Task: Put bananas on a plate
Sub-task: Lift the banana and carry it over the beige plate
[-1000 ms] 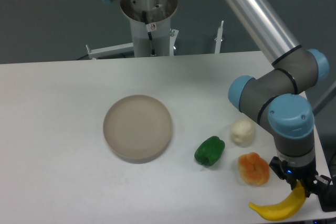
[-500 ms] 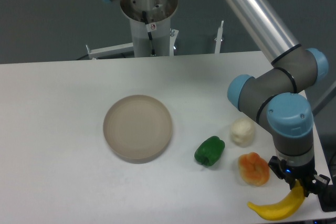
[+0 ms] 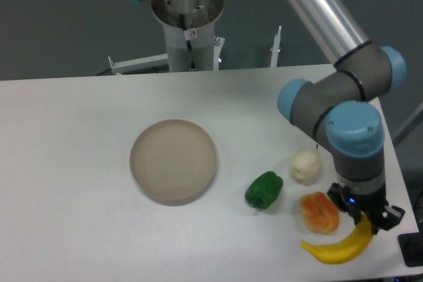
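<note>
A curved yellow banana [image 3: 334,250] hangs just over the table's front right corner, its right end pinched in my gripper [image 3: 365,224], which is shut on it. The fingertips are mostly hidden by the banana and the wrist above. The round beige-grey plate [image 3: 173,161] lies on the white table well to the left of the gripper, with nothing on it.
An orange-brown bread roll sits right beside the banana's upper left. A green pepper [image 3: 264,189] and a white lumpy item [image 3: 305,166] lie between the gripper and the plate. The table's right edge [image 3: 404,183] is close by.
The gripper has moved left and slightly up, carrying the banana with it. The plate and the other items have stayed put.
</note>
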Controlling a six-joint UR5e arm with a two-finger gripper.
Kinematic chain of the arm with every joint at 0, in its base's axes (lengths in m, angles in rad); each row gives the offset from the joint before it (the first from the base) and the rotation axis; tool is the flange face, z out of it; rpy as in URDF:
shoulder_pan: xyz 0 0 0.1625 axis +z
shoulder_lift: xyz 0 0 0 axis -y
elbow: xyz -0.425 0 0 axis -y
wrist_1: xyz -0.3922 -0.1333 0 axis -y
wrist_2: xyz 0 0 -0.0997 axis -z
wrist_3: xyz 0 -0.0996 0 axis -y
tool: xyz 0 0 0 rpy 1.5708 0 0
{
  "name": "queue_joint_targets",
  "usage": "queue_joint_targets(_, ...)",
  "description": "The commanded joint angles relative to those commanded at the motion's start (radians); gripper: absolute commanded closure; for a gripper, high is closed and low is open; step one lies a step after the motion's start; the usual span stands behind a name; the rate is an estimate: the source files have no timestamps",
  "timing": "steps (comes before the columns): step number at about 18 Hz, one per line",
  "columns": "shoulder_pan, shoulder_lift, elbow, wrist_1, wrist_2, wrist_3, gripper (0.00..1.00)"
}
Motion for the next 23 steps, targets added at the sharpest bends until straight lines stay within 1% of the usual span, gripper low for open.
queue_joint_targets(4,-0.012,0.104,-0.121,-0.043,-0.006,-0.054,0.76)
queue_joint_targets(7,-0.032,0.172,-0.202,-0.049,-0.008,-0.179,0.76)
queue_joint_targets(9,-0.052,0.203,-0.250,-0.055,-0.025,-0.232,0.76)
queue_joint_targets(11,-0.063,0.230,-0.311,-0.063,-0.041,-0.273,0.76)
queue_joint_targets(13,-0.080,0.265,-0.376,-0.061,-0.061,-0.301,0.76)
queue_joint_targets(15,-0.101,0.308,-0.459,-0.061,-0.083,-0.331,0.76)
queue_joint_targets(17,-0.112,0.345,-0.515,-0.061,-0.107,-0.367,0.76)
queue_joint_targets(20,-0.130,0.388,-0.584,-0.060,-0.144,-0.408,0.76)
queue_joint_targets(23,-0.167,0.396,-0.606,-0.061,-0.152,-0.463,0.76)
